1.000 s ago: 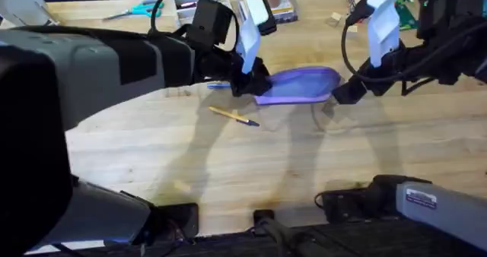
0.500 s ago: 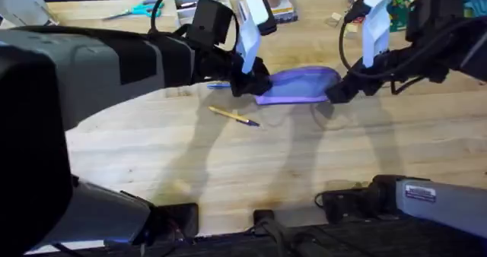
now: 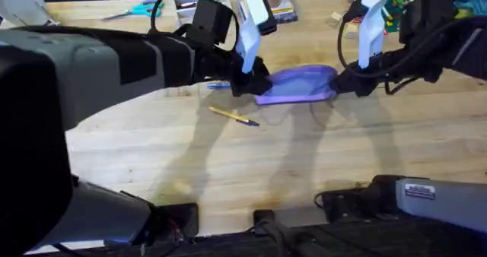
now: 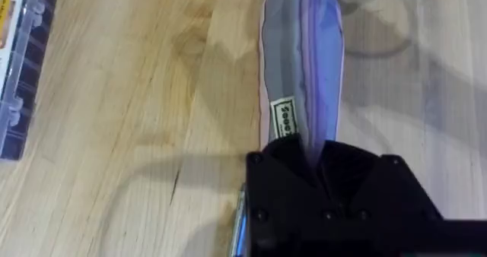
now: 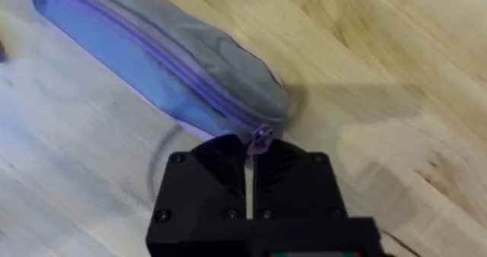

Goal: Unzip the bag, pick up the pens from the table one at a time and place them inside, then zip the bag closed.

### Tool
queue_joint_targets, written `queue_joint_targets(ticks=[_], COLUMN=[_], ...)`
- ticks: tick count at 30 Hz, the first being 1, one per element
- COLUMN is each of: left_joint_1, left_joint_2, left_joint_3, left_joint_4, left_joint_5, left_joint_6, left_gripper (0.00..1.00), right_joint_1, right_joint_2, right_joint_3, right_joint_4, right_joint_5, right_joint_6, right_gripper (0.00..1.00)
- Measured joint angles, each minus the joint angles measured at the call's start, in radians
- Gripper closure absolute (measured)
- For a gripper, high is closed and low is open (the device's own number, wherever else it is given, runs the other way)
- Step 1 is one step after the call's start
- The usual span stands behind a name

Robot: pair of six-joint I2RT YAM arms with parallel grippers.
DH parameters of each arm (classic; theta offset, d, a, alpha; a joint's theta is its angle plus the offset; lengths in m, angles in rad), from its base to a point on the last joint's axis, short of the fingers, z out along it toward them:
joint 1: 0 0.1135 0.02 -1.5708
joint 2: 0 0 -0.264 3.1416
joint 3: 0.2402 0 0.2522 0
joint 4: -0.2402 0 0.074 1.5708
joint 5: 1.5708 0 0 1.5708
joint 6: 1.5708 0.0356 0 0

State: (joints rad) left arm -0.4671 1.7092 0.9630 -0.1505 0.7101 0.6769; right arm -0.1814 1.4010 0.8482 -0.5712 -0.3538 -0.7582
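The lavender bag (image 3: 298, 84) lies zipped in the middle of the table (image 3: 251, 166). My left gripper (image 3: 255, 84) is shut on its left end; in the left wrist view the fingers (image 4: 312, 154) pinch the fabric by a small white label, with the bag (image 4: 300, 52) stretching away. My right gripper (image 3: 340, 82) is at the bag's right end. In the right wrist view it (image 5: 249, 147) is shut on the zipper pull (image 5: 262, 134) at the tip of the bag (image 5: 167, 67). A yellow pen (image 3: 234, 116) lies in front of the bag. A blue pen (image 3: 218, 84) peeks out beside the left gripper.
Teal scissors (image 3: 141, 8) and small clutter lie along the table's back edge. A clear plastic box (image 4: 23, 67) sits off to one side of the bag. The left arm's dark bulk (image 3: 84, 82) covers the overhead view's left side.
My right gripper has moved left and in to the bag's right end, closing on the zipper pull. The left gripper and both pens have stayed put.
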Motion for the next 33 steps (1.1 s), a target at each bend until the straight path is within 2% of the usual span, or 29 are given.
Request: queue_joint_targets(ticks=[8,24,33], left_joint_1=[0.000,-0.005,-0.005], left_joint_2=[0.000,0.000,0.000], left_joint_3=[0.000,0.001,0.001], left_joint_4=[0.001,0.014,0.015], left_joint_5=[-0.003,0.029,0.033], left_joint_6=[0.000,0.000,0.000], left_gripper=[0.956,0.957,0.958], right_joint_1=[0.000,0.005,0.003], right_joint_2=[-0.039,-0.345,-0.472], right_joint_3=[0.000,0.000,-0.002], right_joint_4=[-0.001,-0.028,-0.020], right_joint_5=[0.001,-0.003,-0.134], right_joint_6=[-0.001,-0.001,-0.001], right_gripper=[0.972,0.970,0.970])
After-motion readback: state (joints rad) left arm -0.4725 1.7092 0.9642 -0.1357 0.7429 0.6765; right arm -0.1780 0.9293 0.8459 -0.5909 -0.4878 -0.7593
